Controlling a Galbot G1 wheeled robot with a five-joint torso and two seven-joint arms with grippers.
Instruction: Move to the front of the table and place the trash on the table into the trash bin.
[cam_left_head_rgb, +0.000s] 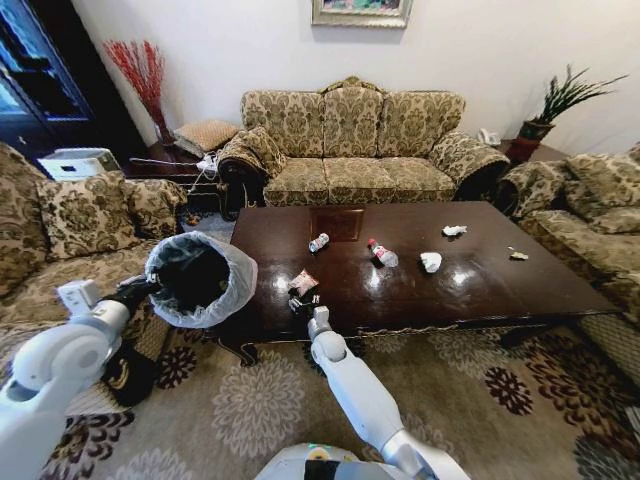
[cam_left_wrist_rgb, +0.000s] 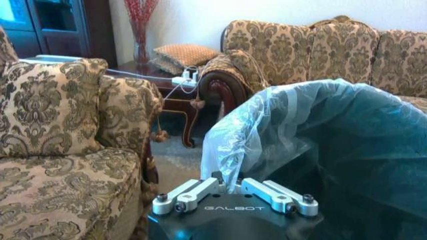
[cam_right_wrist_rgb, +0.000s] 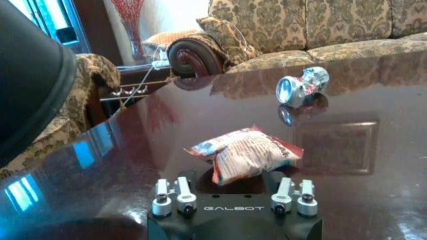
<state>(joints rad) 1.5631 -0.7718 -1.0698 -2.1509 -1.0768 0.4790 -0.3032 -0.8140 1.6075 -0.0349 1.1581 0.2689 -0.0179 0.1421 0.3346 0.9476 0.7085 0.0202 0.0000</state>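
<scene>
**Right tool over wrapper at near edge; left tool holding bin**

The robot stands at the front of the worktop (cam_left_head_rgb: 470, 290), which fills the centre of the head view. The left tool (cam_left_wrist_rgb: 233, 192) is clamped on the bag rim of the bin (cam_left_head_rgb: 200, 278), held at the worktop's left end, lower left of the frame. The right tool (cam_right_wrist_rgb: 233, 192) sits at the near edge, its jaws spread either side of the wrapper (cam_right_wrist_rgb: 245, 154); they do not appear to touch it yet.

Remaining trash: a can and a bottle (cam_left_head_rgb: 319, 242) (cam_left_head_rgb: 382, 254) mid-worktop, two paper wads (cam_left_head_rgb: 431, 262) (cam_left_head_rgb: 454, 230) right of centre, and a small scrap (cam_left_head_rgb: 518, 256) far right.

Risks, as judged:
- The wrapper is thin, puffed and lies on a glossy surface; closing off-centre could push it away or pinch only a corner, which may slip during transfer.
- The left hold is on thin bag film, which could tear or slip and let the bin shift.
- The can and bottle could roll if nudged.
</scene>
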